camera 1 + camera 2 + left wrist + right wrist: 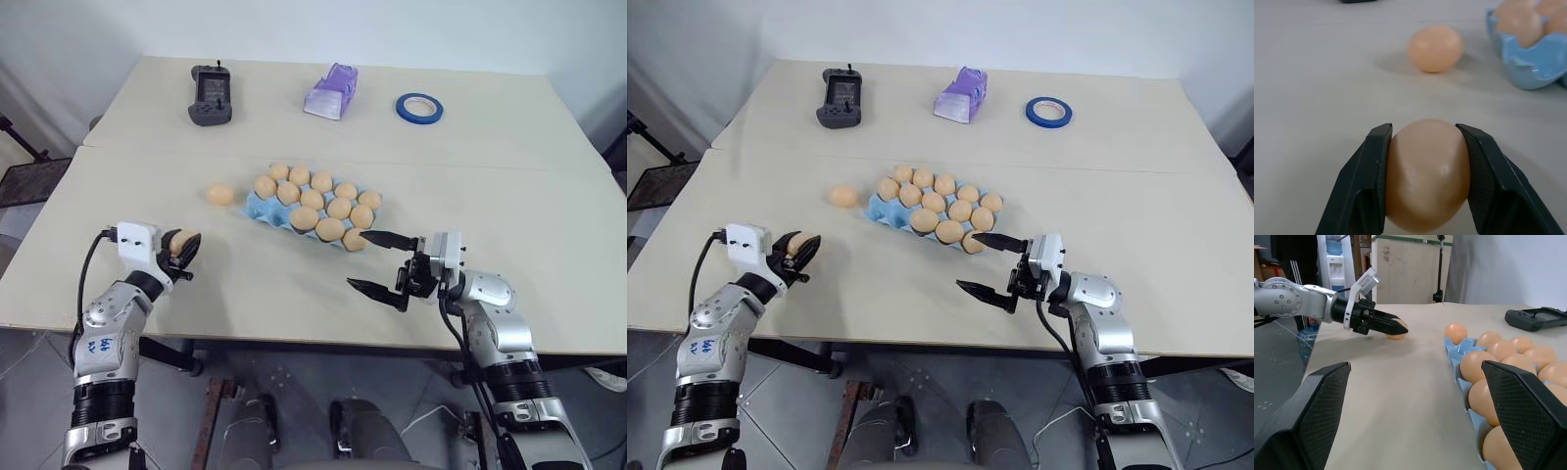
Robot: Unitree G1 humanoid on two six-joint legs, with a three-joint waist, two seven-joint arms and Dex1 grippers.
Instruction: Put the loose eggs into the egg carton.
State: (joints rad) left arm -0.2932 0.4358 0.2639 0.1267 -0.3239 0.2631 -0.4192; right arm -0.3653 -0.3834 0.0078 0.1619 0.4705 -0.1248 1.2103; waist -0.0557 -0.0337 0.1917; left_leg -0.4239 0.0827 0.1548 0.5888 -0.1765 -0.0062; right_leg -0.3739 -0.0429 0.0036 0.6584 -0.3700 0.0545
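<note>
Left claw clenched on one loose egg, fingers pressed flat against both its sides; egg sits low over the tabletop, lifted clear of it. Second loose egg lies at about 1 o'clock from the left claw, just beside the egg carton at its 9 o'clock end, apart from it. Carton is at table centre, light blue, nearly full of eggs; an open cup is not clear from the head views. Right claw released, jaws wide, pointing toward the carton's near corner at roughly 5 o'clock, one fingertip close to the nearest carton egg. Risks, as judged: grip is on a smooth curved shell, so squeezing harder could crack it, while a looser hold could let it slide out during the carry. Path to the carton passes the second egg; a low sweep could knock it rolling. Right claw near the carton could nudge the tray if it shifts.
</note>
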